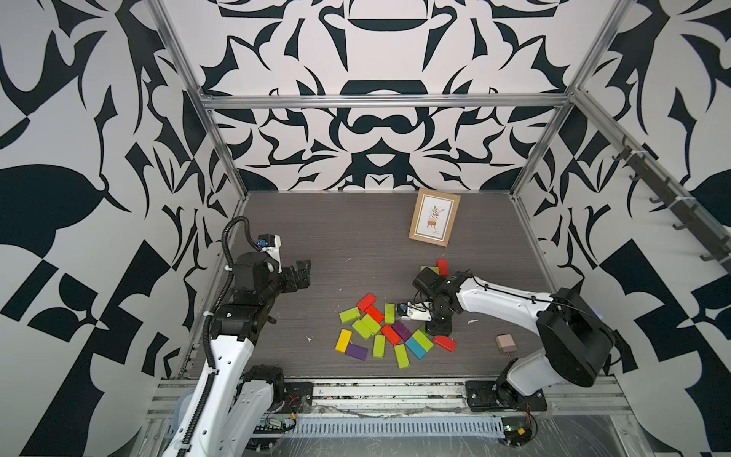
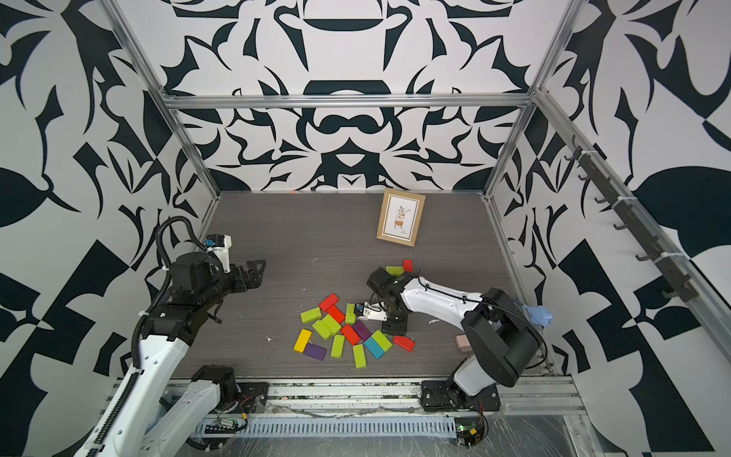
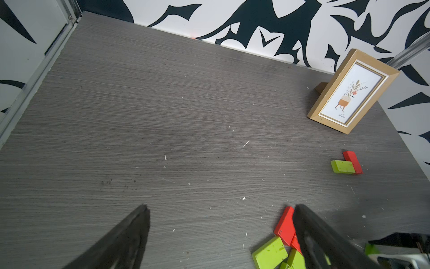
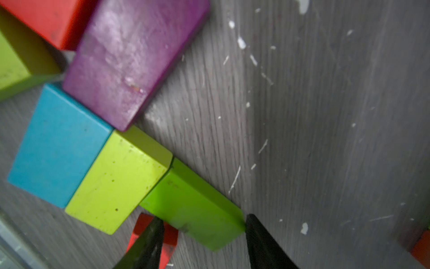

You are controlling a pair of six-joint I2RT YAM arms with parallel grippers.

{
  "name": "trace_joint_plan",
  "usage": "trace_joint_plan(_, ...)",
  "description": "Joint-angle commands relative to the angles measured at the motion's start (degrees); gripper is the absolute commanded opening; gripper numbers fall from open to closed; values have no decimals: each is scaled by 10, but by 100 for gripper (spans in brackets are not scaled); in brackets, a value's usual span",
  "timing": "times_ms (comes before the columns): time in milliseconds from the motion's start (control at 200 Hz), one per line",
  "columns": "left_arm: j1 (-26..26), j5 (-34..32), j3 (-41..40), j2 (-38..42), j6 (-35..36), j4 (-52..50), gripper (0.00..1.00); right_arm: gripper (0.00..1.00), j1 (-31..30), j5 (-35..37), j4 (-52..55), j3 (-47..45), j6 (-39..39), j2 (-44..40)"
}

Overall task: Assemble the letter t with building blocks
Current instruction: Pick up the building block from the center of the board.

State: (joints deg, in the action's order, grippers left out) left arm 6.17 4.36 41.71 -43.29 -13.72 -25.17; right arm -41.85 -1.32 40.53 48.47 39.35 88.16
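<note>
Right wrist view: the right gripper (image 4: pixel 202 221) straddles the short end of a dark green block (image 4: pixel 193 205) lying flat on the table (image 4: pixel 325 116), with one fingertip at its corner. Whether it actually clamps the block, I cannot tell. That block touches a lime block (image 4: pixel 116 181), which sits against a teal block (image 4: pixel 58 144) and a purple block (image 4: pixel 132 60). In both top views the building blocks (image 1: pixel 379 328) cluster mid-table. The left gripper (image 1: pixel 301 272) hangs wide open and empty, well apart from them.
</note>
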Motion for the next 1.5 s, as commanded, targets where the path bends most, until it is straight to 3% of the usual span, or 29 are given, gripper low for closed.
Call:
trace_joint_plan(0,1,3,1,1,-3,-5,100,58,-4,-9,-2,7,10,8)
trace_joint_plan(915,1,1,4,5,1,-11,100,59,-4,-45,-9,42,41,55)
trace_joint_plan(1115,1,0,4,7,0,-11,100,51,-3,-42,0,38,41,58)
trace_joint_plan(1250,1,-1,3,7,2,-11,100,36,-3,-38,2,40,42,59)
trace_joint_plan(1495,1,-4,4,7,5,-14,100,23,14,-28,1,39,58,35)
